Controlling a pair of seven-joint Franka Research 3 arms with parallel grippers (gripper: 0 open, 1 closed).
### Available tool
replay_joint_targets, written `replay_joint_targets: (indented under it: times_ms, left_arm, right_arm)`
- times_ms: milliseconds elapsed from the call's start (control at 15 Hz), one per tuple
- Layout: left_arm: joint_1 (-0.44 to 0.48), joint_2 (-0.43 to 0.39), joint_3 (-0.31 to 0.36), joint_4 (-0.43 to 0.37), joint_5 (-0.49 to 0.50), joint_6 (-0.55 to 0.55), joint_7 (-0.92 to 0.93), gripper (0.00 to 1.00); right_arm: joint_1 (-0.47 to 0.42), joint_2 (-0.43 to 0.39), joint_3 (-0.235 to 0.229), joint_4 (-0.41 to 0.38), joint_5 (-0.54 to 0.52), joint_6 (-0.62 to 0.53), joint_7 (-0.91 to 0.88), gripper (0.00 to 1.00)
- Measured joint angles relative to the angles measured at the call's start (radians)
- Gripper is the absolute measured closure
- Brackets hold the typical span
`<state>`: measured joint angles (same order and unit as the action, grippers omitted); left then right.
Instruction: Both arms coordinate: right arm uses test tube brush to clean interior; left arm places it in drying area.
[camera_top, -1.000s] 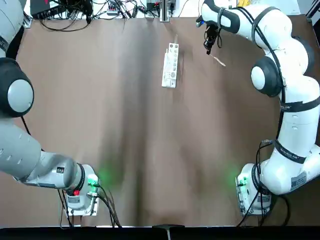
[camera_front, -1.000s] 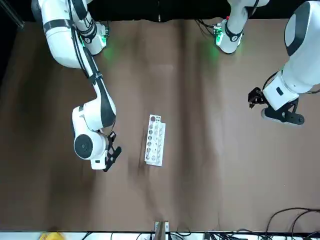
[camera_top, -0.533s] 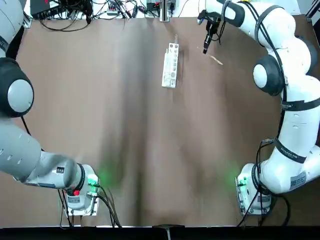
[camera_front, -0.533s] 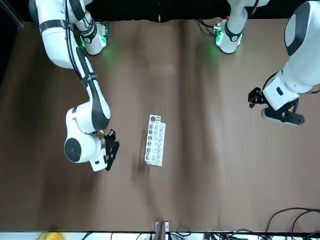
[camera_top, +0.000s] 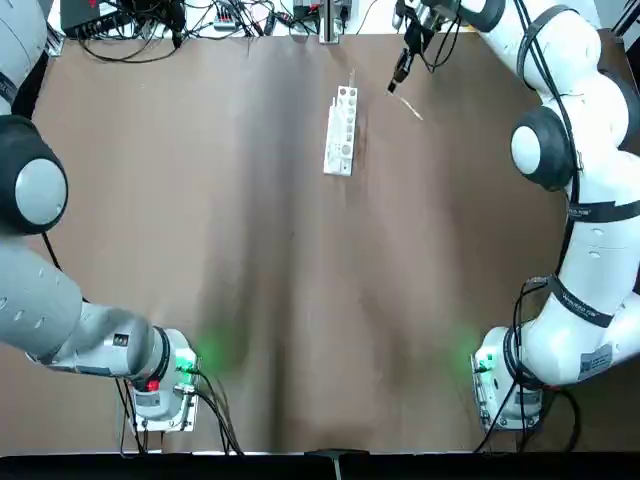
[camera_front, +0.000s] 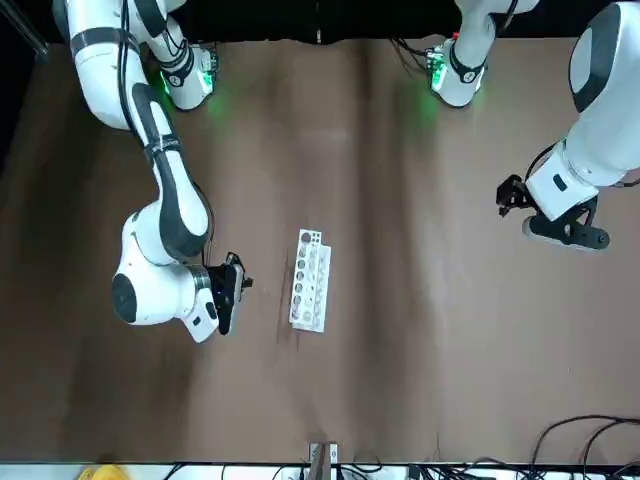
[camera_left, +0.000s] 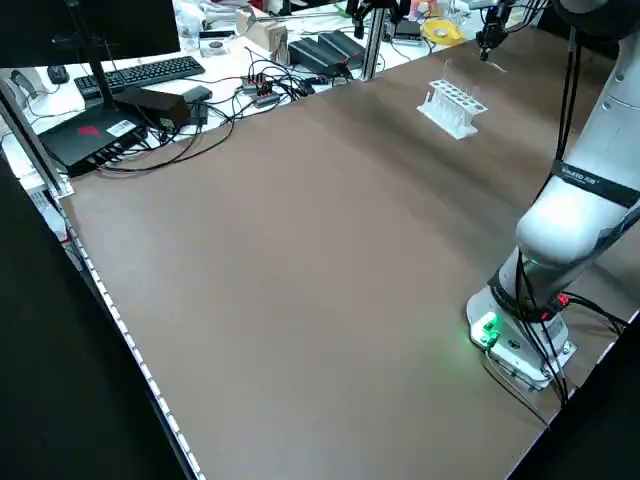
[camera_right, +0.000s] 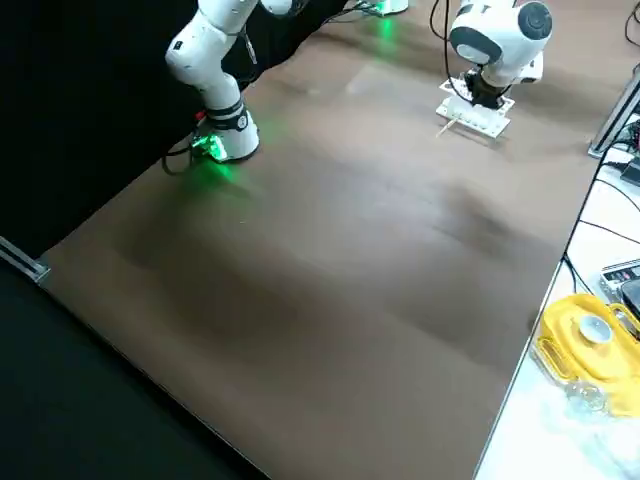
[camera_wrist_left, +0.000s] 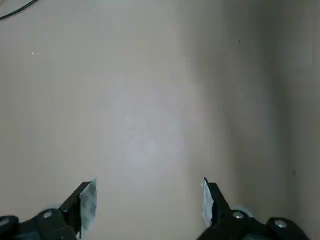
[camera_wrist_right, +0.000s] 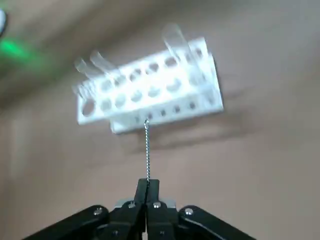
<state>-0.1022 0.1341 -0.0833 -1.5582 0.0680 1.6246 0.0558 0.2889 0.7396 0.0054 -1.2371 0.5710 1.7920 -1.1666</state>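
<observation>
We are pinching the test tube brush in the right end effector, just beside the white rack. The left end effector is hanging spread over bare tabletop. The thin brush may be slipping or knocking a tube.

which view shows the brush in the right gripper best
The right wrist view: the test tube brush sticks out from the shut right gripper, its twisted-wire stem toward the white rack. The top view shows only a thin pale stick beside the gripper. The front and side views barely show it.
</observation>
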Motion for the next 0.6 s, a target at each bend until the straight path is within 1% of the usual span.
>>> replay_joint_targets:
  times_ms: [133, 267, 333, 600]
  left_arm:
    - [0.0, 0.0, 0.0, 0.0, 0.0, 0.0, 0.0, 0.01]
    - [0.0, 0.0, 0.0, 0.0, 0.0, 0.0, 0.0, 0.01]
    - [-0.001, 0.0, 0.0, 0.0, 0.0, 0.0, 0.0, 0.01]
    - [-0.002, 0.0, 0.0, 0.0, 0.0, 0.0, 0.0, 0.01]
  right_arm:
    - [0.0, 0.0, 0.006, 0.002, 0.087, 0.021, -0.083, 0.98]
    - [-0.001, 0.0, 0.012, 0.002, 0.212, 0.031, -0.19, 0.98]
    - [-0.001, 0.0, 0.013, 0.002, 0.258, 0.034, -0.236, 0.98]
    - [-0.011, 0.0, 0.019, 0.002, 0.386, 0.037, -0.363, 0.98]
